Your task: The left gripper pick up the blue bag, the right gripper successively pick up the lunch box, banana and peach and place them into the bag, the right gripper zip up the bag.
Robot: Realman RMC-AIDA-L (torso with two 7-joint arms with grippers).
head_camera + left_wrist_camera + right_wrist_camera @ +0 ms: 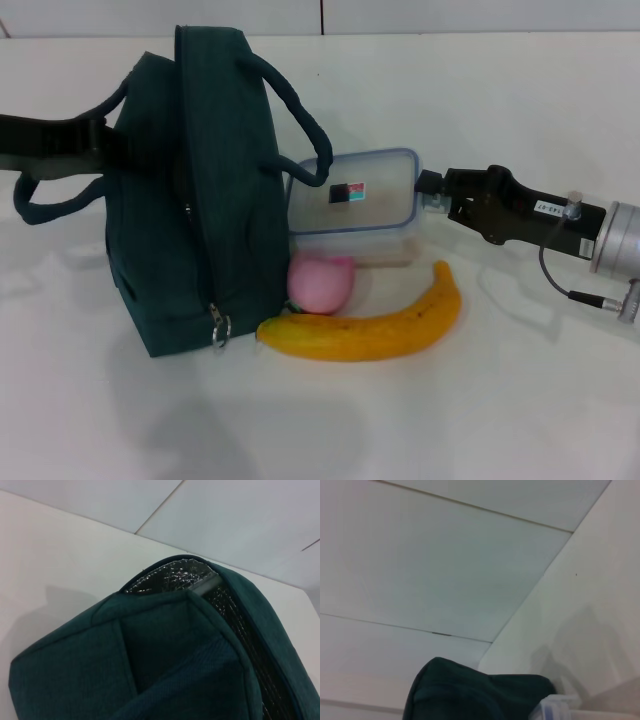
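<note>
Your left gripper point(100, 140) sits at the left edge of the head view, clamped on the bag point(195, 200), which stands upright left of centre. Your right gripper point(425, 190) touches the box point(352, 195) at centre; you cannot tell its opening. The peach point(320, 283) and banana point(365, 325) lie below the box.

On my table point(520, 400) the bag point(190, 200) stands upright at the left, the lunch box point(352, 192) just to its right, with the peach point(320, 283) in front of the box and the banana point(370, 325) nearest me, touching the peach.
</note>
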